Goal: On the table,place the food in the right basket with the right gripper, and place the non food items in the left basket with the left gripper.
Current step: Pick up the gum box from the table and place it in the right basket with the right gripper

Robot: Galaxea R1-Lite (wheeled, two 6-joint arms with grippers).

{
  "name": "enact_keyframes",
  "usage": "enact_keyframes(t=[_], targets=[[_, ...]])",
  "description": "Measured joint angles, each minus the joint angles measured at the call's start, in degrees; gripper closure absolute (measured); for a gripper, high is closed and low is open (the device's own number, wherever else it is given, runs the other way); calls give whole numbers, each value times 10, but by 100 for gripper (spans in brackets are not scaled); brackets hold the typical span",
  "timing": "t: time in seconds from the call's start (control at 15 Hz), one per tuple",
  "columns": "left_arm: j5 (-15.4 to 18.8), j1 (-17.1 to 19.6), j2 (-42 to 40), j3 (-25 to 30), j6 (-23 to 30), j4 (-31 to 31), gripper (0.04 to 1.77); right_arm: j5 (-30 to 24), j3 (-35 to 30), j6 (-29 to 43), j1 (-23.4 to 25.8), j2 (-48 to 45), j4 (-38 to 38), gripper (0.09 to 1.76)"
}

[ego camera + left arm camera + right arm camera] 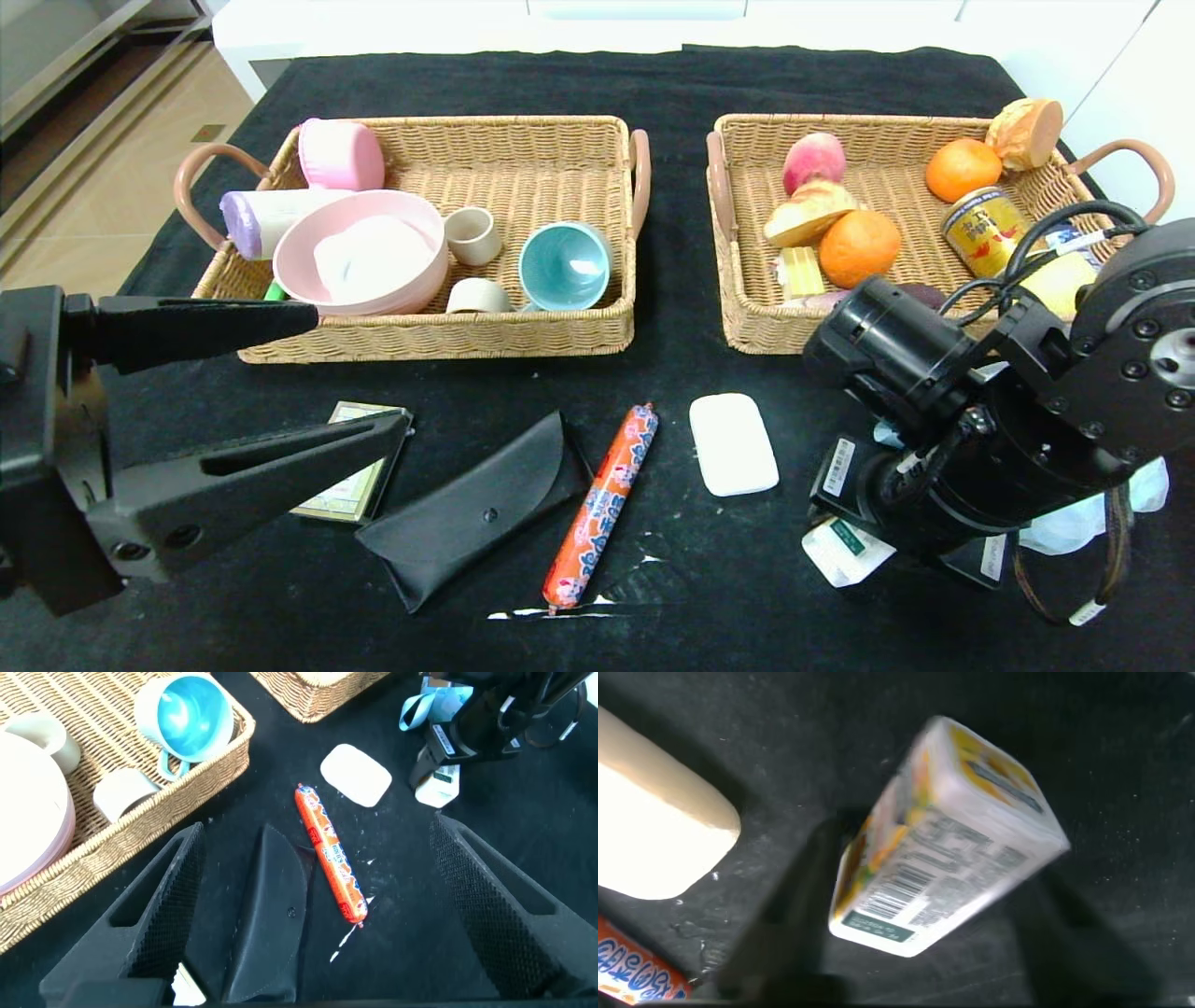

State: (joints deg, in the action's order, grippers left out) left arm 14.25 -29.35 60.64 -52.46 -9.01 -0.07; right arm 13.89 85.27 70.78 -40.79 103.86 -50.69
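Observation:
On the black table (747, 607) lie the orange-red sausage stick (602, 504) (329, 854), a white soap bar (733, 443) (356, 775), a black flap pouch (476, 509) (271, 915) and a gold-edged card box (359, 485). My right gripper (938, 905) is down at the front right, shut on the white carton (943, 840) (845, 551), which it mostly hides from the head view. The light-blue pouf (1092, 518) peeks out behind that arm. My left gripper (362, 371) (316, 831) hangs open above the pouch and sausage, holding nothing.
The left basket (439, 341) holds a pink bowl, cups and a teal mug (565, 266). The right basket (738, 308) holds oranges, a peach, bread and a can (985, 229). White scuff marks (560, 611) streak the cloth by the sausage's near end.

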Motion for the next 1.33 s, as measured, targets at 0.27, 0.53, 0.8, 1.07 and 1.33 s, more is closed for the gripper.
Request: enact_keyframes(t=[0.27, 0.53, 0.8, 1.07, 1.33], targets=[[0, 0, 0, 0, 0, -1, 9, -1, -5, -1, -2, 0, 2, 104], [0, 0, -2, 0, 0, -1, 9, -1, -6, -1, -4, -1, 2, 104], [0, 1, -2, 0, 0, -1, 9, -2, -8, -2, -4, -1, 3, 104], [0, 1, -2, 0, 0, -1, 9, -2, -8, -6, -3, -4, 2, 104], [0, 0, -2, -1, 0, -1, 9, -2, -7, -44, -3, -21, 15, 104]])
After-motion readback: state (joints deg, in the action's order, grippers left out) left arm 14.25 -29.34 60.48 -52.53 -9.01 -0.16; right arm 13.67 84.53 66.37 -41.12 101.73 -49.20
